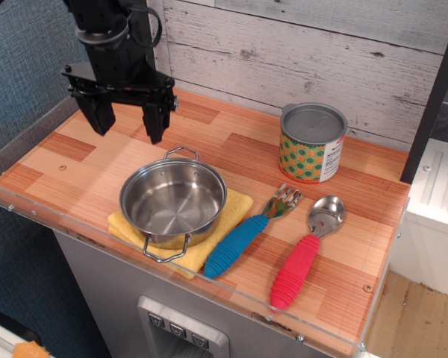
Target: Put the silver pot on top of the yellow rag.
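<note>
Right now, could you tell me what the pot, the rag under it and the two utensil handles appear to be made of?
The silver pot looks like polished stainless steel: it is shiny and mirrors its surroundings. The yellow rag seems to be soft terry cloth, matte and fuzzy at the edges. The blue fork handle and the red spoon handle look like ribbed rubber or soft plastic; which one is unclear.

My worktop (97,160) is striped wood. On it lie the yellow rag (235,207) near the front edge, a blue-handled fork (246,235) just beside it, a red-handled spoon (302,261) further right, and a dotted tin can (311,143) standing upright toward the back.
</note>
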Controlling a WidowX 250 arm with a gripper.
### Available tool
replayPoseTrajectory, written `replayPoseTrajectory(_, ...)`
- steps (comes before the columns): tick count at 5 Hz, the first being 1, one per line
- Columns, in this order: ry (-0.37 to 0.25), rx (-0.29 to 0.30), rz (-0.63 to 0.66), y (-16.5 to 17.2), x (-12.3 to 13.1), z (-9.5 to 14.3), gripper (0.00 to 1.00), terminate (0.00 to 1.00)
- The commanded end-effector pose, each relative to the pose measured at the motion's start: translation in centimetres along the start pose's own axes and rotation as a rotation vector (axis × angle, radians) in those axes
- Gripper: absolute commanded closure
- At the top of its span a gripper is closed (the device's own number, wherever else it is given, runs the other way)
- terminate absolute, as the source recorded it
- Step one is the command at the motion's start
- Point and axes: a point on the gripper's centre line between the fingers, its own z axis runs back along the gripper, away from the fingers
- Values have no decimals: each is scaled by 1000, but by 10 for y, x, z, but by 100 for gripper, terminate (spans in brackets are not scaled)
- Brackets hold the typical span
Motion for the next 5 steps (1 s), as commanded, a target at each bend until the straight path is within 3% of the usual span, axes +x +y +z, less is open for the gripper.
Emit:
replayPoseTrajectory(1, -106, 37, 108, -3, 35, 18, 0, 0)
replayPoseTrajectory(3, -118, 53, 229, -5, 59, 16, 0, 0)
replayPoseTrajectory(4, -118, 53, 229, -5, 59, 16, 0, 0)
replayPoseTrajectory(5, -118, 53, 229, -5, 59, 16, 0, 100)
